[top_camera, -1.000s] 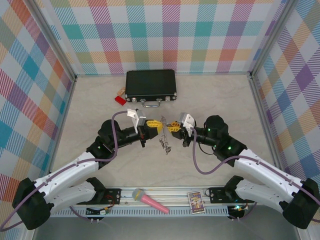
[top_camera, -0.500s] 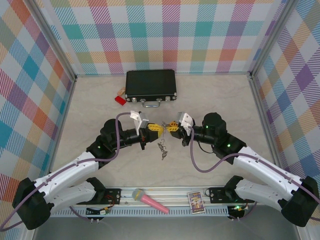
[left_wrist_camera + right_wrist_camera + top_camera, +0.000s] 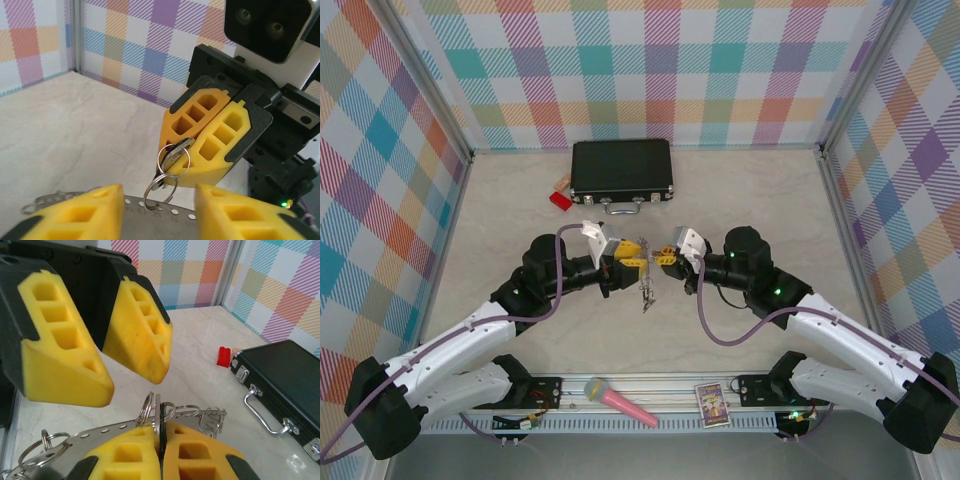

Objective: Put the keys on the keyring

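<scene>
My right gripper [image 3: 663, 256] is shut on a small silver and black key [image 3: 158, 416] above the middle of the table. Split rings link that key [image 3: 176, 152] to the keyring [image 3: 645, 288], which hangs below the two grippers. Up close the keyring [image 3: 95, 436] shows as a grey metal strip with a row of small holes and several small rings. My left gripper [image 3: 632, 250] faces the right one, open, with its yellow fingers [image 3: 80, 217] on either side of the strip [image 3: 165, 222] and apart from it.
A shut black case [image 3: 622, 168] lies at the back, with a red block [image 3: 560, 200] and a small wooden block [image 3: 561, 182] to its left. A pink microphone [image 3: 620, 402] and a small card box [image 3: 712, 405] sit on the rail between the arm bases.
My left gripper has opened and let go; it was shut a moment ago. The keyring now hangs from the key in my right gripper. Both grippers are in about the same places.
</scene>
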`<state>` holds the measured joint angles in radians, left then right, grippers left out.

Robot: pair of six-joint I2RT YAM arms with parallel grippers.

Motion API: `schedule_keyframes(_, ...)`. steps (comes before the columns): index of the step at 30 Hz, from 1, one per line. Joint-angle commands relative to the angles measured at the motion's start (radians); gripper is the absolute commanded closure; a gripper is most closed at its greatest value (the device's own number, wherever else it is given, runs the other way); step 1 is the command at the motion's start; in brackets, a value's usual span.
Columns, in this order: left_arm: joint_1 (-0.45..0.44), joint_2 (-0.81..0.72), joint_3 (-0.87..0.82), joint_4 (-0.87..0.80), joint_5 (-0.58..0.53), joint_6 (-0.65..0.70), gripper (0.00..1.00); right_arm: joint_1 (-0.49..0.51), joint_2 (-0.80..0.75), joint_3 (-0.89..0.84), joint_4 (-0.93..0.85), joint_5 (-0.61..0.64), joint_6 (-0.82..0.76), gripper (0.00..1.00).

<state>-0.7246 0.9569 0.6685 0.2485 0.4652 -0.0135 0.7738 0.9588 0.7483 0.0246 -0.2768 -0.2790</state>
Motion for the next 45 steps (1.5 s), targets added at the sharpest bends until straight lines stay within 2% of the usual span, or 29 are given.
schedule_keyframes(1, -0.002, -0.027, 0.019, -0.009, -0.036, 0.010, 0.50, 0.007, -0.004, 0.044, 0.003, 0.027, -0.019, 0.97)
schedule_keyframes(5, -0.002, -0.045, 0.015, -0.014, -0.104, 0.004, 0.32, 0.007, -0.001, 0.046, -0.008, 0.062, -0.022, 0.97)
schedule_keyframes(9, -0.001, -0.075, -0.004, 0.009, -0.192, -0.016, 0.20, 0.007, 0.024, 0.055, -0.026, 0.102, -0.025, 0.97)
schedule_keyframes(11, -0.002, -0.088, -0.010, 0.012, -0.232, -0.024, 0.00, 0.006, 0.044, 0.061, -0.033, 0.116, -0.028, 0.96)
schedule_keyframes(19, -0.003, -0.151, -0.043, 0.009, -0.432, -0.043, 0.00, 0.007, 0.183, 0.121, -0.051, 0.161, -0.024, 0.96)
schedule_keyframes(26, -0.001, -0.265, -0.124, 0.041, -0.630, -0.075, 0.00, 0.007, 0.343, 0.189, 0.016, 0.176, -0.038, 0.95)
schedule_keyframes(39, -0.002, -0.472, -0.200, -0.004, -0.713, -0.092, 0.00, -0.001, 0.775, 0.471, 0.170, 0.152, -0.054, 0.98)
schedule_keyframes(45, -0.001, -0.530, -0.205, -0.050, -0.746, -0.082, 0.00, -0.011, 0.920, 0.606, 0.181, 0.125, -0.067, 0.97)
